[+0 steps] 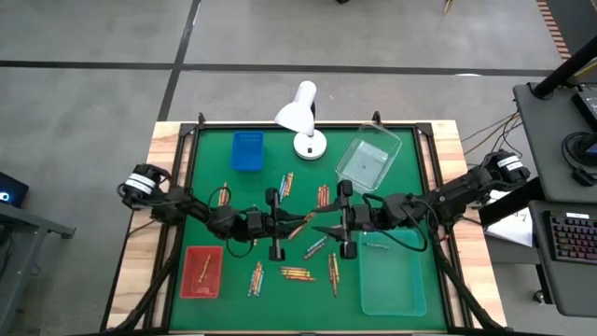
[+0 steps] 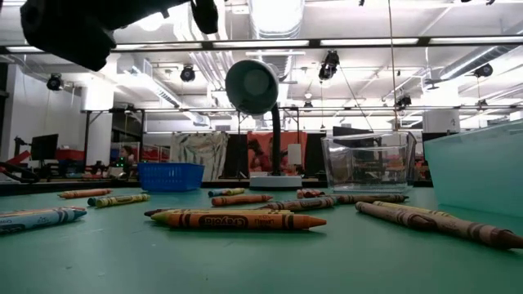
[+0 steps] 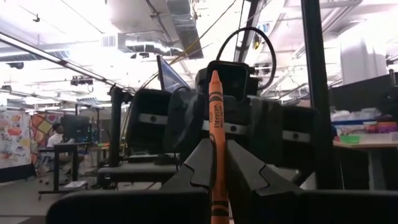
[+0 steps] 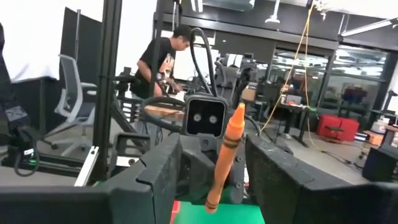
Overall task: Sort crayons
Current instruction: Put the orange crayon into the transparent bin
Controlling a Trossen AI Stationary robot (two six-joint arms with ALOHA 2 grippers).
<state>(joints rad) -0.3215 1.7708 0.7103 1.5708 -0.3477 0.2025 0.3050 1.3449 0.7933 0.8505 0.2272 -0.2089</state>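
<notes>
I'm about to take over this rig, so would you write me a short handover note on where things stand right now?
Left gripper: shut on an orange crayon, held mid-table, facing the right arm.
Right gripper: open, fingers either side of that crayon, not gripping it.
Done: one crayon in the red tray, one in the teal tray.
Left: many loose crayons on the green mat; blue tray and clear tray look empty.

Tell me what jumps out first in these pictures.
The two grippers meet nose to nose above the middle of the green table: the left gripper is shut on an orange crayon standing upright, and the right gripper is open around it. Loose crayons lie scattered beneath them, and a white desk lamp stands at the far edge.
</notes>
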